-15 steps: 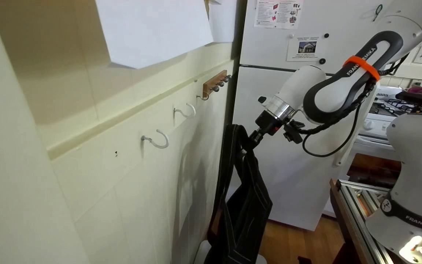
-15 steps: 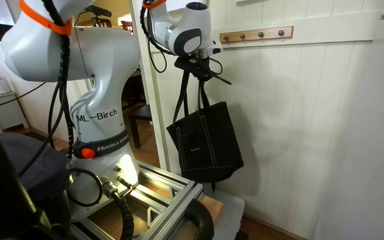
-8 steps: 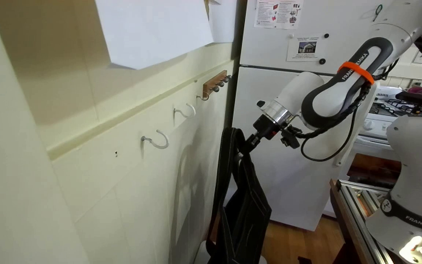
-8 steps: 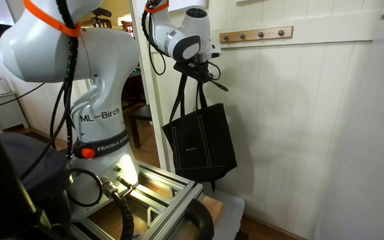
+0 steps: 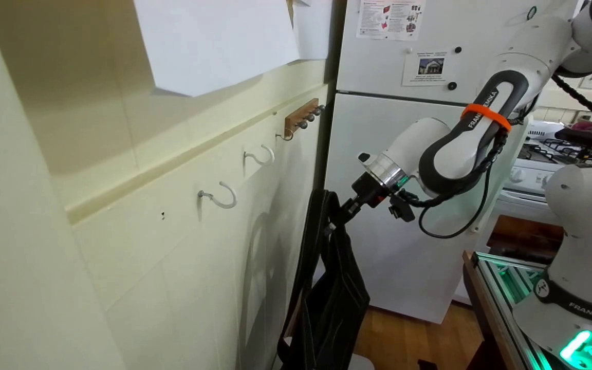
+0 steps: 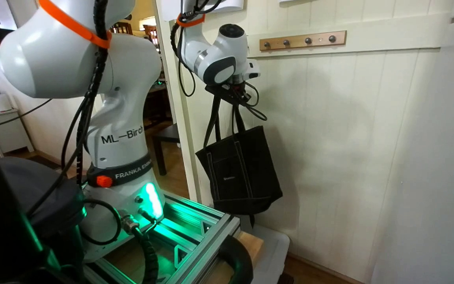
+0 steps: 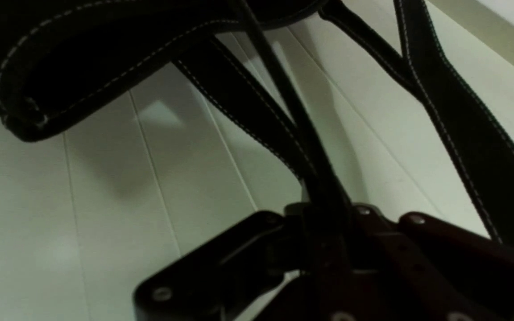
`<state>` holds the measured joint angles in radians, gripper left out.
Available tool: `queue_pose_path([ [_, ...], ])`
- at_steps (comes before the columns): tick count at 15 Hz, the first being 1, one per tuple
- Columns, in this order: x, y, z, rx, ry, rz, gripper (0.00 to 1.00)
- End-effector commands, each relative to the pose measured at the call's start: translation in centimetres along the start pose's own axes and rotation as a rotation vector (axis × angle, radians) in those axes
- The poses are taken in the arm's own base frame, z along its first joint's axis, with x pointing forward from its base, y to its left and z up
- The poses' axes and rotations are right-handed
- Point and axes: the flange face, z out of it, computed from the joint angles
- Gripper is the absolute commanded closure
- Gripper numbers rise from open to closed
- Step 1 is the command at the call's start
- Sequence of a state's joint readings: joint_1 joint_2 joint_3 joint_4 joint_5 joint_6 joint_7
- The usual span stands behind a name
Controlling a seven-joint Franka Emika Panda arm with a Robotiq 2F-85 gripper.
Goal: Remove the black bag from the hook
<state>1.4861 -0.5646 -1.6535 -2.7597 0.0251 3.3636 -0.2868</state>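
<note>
Clamped in the gripper [image 7: 328, 209]: strap [image 7: 248, 107] of the black bag [image 6: 246, 169], too dark in the pinch to count strands. Hanging just below in both exterior views, top edge slanting, near the wall [image 5: 172, 282] (can't tell if touching), well apart from the two large hooks [image 5: 228, 205]. Counted, near to far: one bag, two loop handles [image 6: 212, 122], one gripper, one arm [image 5: 458, 154] on a metal frame [image 6: 207, 246], lit green at the base. Low beneath the bag, one pale flat-topped bin [image 6: 274, 246], gap or contact unclear. Up on the wall, besides those hooks, one smaller hook [image 5: 288, 139] just beside one wooden rack [image 6: 296, 41], four knobs [image 6: 308, 40] along it in an exterior view. Surface behind: cream vertical boards [image 6: 349, 138], shadowed beside the bag. Farther: one white fridge [image 5: 409, 267] with two printed sheets [image 5: 388, 20] and two black magnets [image 5: 451, 86], one stove [image 5: 530, 177], partly behind the arm, wood floor [image 5: 404, 334] underneath. Farthest, past the wall's edge in an exterior view, one dark low table [image 6: 167, 134]
</note>
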Motion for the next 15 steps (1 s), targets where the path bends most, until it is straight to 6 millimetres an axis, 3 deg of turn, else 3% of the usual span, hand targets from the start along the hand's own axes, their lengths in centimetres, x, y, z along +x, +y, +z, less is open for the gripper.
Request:
queue_pose_path([
  [1, -0.9, 0.3, 1.1, 0.059, 0.058, 0.012, 0.99],
  [8, -2.5, 1.3, 4.1, 0.101, 0.06, 0.004, 0.99],
  [15, -2.3, 1.8, 7.2, 0.126, 0.115, -0.008, 0.99],
])
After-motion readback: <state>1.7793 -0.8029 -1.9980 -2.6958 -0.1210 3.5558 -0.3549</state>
